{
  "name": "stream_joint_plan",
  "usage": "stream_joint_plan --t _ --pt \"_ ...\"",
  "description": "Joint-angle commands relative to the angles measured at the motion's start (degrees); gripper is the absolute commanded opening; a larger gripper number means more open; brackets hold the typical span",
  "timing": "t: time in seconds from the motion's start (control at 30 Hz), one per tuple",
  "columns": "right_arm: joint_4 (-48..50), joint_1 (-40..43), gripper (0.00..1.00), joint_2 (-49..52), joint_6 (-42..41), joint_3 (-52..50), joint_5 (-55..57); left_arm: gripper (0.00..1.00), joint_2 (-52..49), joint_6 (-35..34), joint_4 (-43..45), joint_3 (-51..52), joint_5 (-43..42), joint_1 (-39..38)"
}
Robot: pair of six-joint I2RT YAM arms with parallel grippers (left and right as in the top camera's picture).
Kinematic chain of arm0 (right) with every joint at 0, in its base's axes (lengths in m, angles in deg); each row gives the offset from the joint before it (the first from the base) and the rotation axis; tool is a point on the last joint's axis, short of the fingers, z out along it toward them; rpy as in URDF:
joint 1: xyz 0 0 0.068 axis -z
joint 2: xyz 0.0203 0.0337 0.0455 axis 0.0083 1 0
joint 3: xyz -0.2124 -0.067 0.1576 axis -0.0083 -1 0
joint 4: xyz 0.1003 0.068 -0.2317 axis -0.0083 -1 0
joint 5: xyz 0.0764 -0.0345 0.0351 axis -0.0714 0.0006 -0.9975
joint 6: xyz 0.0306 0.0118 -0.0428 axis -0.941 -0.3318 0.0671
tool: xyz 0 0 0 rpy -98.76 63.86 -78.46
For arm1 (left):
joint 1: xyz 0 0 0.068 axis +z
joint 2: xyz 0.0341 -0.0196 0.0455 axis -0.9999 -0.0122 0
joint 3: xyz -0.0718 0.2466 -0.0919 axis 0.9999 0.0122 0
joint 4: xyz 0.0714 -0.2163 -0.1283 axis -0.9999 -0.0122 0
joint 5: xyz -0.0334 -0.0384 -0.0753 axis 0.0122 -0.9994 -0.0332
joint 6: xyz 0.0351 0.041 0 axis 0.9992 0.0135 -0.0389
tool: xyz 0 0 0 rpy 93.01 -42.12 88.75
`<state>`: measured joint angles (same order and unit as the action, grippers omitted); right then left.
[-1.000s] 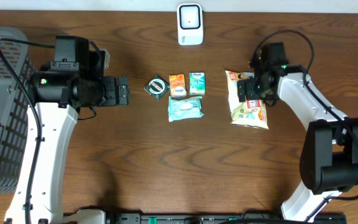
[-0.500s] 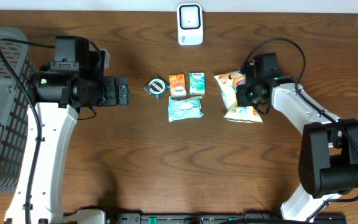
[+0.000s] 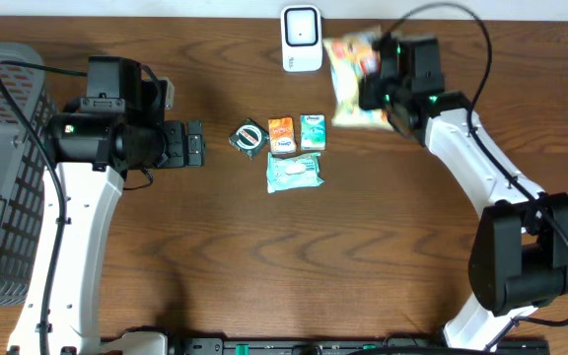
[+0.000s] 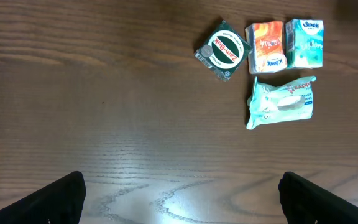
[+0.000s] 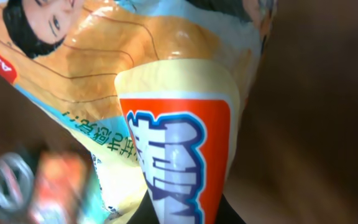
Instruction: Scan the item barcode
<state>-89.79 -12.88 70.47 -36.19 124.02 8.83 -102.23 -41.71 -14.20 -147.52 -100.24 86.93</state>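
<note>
Step in hand: we judge this to be the presenting step, with the item off the tabletop [image 3: 264, 256] and brought up to the reader.
Snack bag [image 3: 351, 81]: it hangs in the air over the far edge of the tabletop, just right of the scanner [image 3: 302, 39], near it but not touching.
Right gripper [image 3: 387, 87]: the jaws are pressed together, pinching the bag's thin film.
Left gripper [image 3: 196, 145]: the jaws are spread wide and pinch nothing, over the left half of the tabletop.
Barcode: we cannot find it in any view (the right wrist view shows only printed artwork, close up and partly blurred).
Next move: we think it calls for turning the bag until its code side faces the scanner's window, then holding it steady, without the film slipping.
Waiting: the tin [image 4: 223, 50] and the wipes pack [image 4: 281, 102] lie mid-tabletop.
</note>
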Motion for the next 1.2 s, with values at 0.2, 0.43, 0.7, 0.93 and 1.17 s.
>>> stream_joint_plan --t 0.2,0.43,0.7,0.93,1.17 --pt "19.89 -4.59 0.01 -1.03 -10.8 1.6 5.68 0.98 -0.13 0.11 -0.33 0.26 0.55 -0.17" --pt "24.26 -6.64 0.01 3.87 -8.83 11.06 14.53 0.98 -0.13 0.11 -0.33 0.26 0.55 -0.17" --pt "24.0 -8.57 0.01 20.61 -4.11 29.44 14.71 0.98 -0.13 0.11 -0.33 0.26 0.57 -0.17" --pt "32.33 -9.35 0.01 29.4 -2.95 32.63 15.93 0.97 -0.13 0.11 -0.33 0.26 0.55 -0.17" --pt "31.52 -9.35 0.01 30.03 -1.44 32.63 19.5 0.98 -0.13 0.11 -0.33 0.26 0.55 -0.17"
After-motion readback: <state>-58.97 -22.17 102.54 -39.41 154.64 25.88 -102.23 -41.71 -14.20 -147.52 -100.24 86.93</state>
